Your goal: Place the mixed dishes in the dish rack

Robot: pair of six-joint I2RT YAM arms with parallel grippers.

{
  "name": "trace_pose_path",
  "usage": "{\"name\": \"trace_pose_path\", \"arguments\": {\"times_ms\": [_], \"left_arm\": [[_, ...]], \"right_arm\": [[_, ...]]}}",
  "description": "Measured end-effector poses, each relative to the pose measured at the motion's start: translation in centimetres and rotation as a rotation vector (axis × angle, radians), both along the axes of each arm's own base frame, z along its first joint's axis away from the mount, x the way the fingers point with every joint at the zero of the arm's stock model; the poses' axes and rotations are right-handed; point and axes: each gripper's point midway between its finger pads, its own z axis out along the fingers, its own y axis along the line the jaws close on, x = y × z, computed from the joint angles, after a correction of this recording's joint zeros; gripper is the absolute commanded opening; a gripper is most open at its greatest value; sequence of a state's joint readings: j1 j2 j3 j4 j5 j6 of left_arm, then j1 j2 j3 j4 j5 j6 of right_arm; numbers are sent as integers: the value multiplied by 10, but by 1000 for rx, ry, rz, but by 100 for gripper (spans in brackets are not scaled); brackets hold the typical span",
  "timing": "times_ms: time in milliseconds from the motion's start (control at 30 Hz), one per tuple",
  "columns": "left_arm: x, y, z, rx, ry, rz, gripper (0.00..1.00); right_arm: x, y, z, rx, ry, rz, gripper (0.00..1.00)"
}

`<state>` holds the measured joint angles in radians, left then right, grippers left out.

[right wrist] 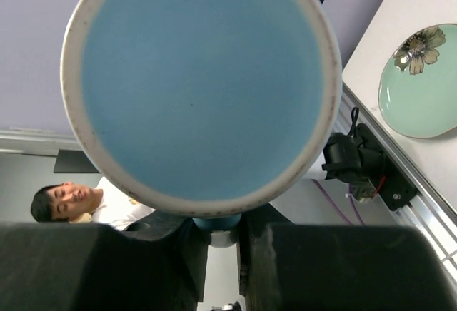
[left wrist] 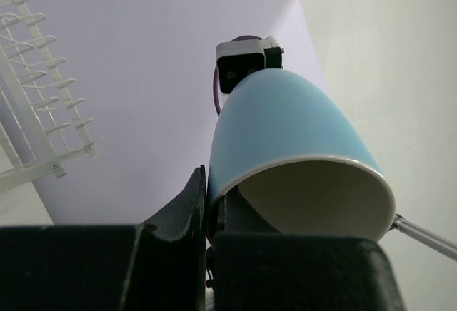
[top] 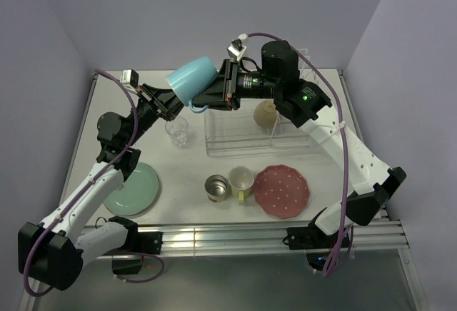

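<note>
Plates: 2, i.e. mint-green plate (top: 132, 188) by front-left corner, pink dotted plate (top: 283, 190) nr front edge.
Mugs: 2, i.e. light-blue mug (top: 193, 79), yellow-green mug (top: 241, 181).
Metallic cup (top: 216, 187): 1.
Clear glass (top: 177, 130): 1.
Cream bowl (top: 265, 113): 1.
White wire rack (top: 243, 140): 1, twd back edge.
Dishes tot: 7.

Bowl (top: 265, 113) in rack (top: 228, 143), glass (top: 177, 131) left of it, cup (top: 216, 187) in front.

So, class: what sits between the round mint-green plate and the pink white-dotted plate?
In the top view, two things: a small metallic-tan cup and a yellow-green mug, standing side by side.
</note>
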<state>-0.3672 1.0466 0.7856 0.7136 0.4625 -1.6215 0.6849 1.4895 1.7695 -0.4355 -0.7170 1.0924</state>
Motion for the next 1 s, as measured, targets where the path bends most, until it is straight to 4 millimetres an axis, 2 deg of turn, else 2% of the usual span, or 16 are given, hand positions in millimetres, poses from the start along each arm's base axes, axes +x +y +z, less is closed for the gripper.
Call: {"name": "trace_pose_path", "arguments": {"times_ms": [133, 200, 333, 500, 533, 633, 733, 833, 1000], "left_arm": [[-1, 0, 0, 0, -7, 1, 0], [-2, 1, -4, -7, -5, 3, 13], [-3, 0, -23, -9, 43, -11, 26], [-3, -4, -36, 13, 80, -28, 32], [-4, -4, -36, 14, 80, -31, 42], [-8, -6, -33, 11, 68, -49, 59], [-7, -6, -36, 12, 85, -47, 73], [-4, -6, -41, 20, 108, -41, 77], [-6, -2, -63, 57, 192, -17, 82]], "right_arm": [[-1, 0, 0, -7, -7, 3, 0], [0, 0, -3, -21, -10, -1, 0], [-2, 2, -18, -75, -12, 1, 0], [6, 3, -30, -111, -17, -24, 0], [7, 3, -31, -113, -22, -28, 0], [13, 2, -32, -123, -36, -54, 0], [17, 1, -35, -134, -35, -68, 0], [18, 0, -36, -140, -47, -72, 0], [26, -6, -47, -185, -57, -106, 0]]}}
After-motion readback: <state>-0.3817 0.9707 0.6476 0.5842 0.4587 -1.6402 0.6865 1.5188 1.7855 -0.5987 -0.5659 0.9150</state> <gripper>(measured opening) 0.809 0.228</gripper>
